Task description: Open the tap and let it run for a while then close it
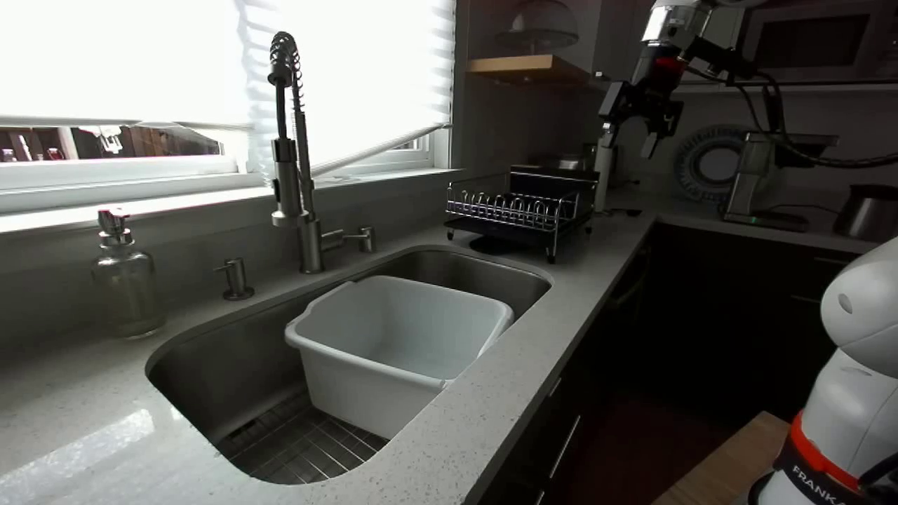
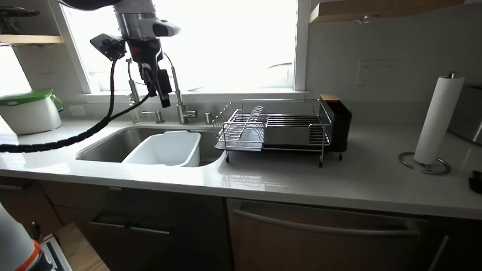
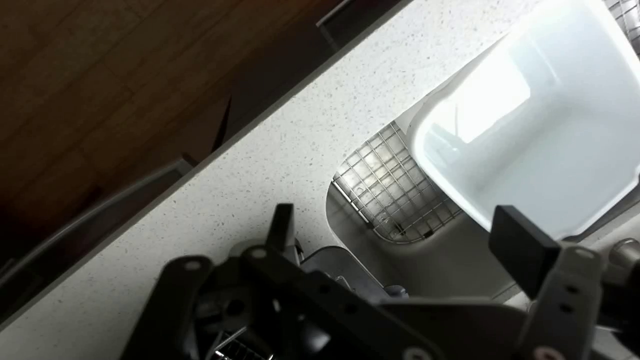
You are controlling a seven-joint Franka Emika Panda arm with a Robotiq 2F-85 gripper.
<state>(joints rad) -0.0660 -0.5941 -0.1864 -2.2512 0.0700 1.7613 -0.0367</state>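
Gripper gaping wide, blocking part of the tap in an exterior view, green-lidded container visible only there

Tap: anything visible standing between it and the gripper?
Nothing visible blocks the straight path from the gripper to the tap. Lower down stand the dish rack, beside the sink, and a short metal cylinder beside the lever.

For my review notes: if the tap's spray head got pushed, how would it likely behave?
The spray head would probably swing or give a little, since it hangs below a coiled-spring neck. Its smooth metallic finish might make it slippery. The tap's base looks mounted on the counter, so tipping seems unlikely.
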